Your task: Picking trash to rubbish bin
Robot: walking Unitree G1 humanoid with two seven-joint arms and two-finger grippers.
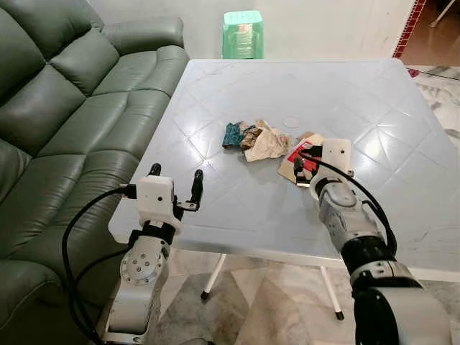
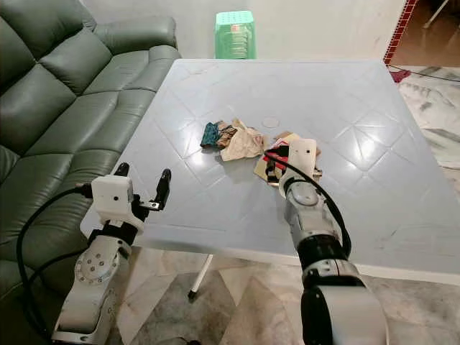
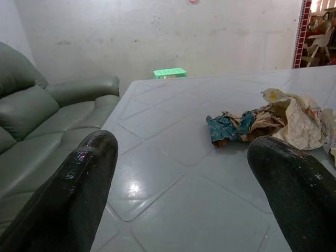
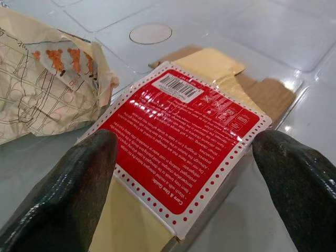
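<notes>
Red card (image 4: 181, 139): lies flat on the table (image 1: 374, 108), on top of a piece of brown cardboard (image 4: 262, 92), just beside the crumpled paper (image 1: 267, 142).
Right gripper (image 1: 307, 171): over the near edge of the card; jaws spread wide, one finger off each side of it, pinching nothing.
Key relation: the card sits straight ahead between the right jaws; its long axis runs away from the gripper, skewed toward the barcode corner, so the jaws span its short width.
Nearer arm: the right one, by a wide margin.
Left gripper (image 1: 176, 183): at the table's near left edge, jaws spread, holding nothing; the blue wrapper (image 3: 223, 128) and crumpled paper lie ahead of it, well apart.
Next move, as a judgement: lower and close on the card's edges; a thin flat card may slip or bring the cardboard along.
Bin: none to be made out; a green stool (image 1: 243, 34) stands beyond the far table edge.
Sofa (image 1: 57, 122): along the robot's left.
</notes>
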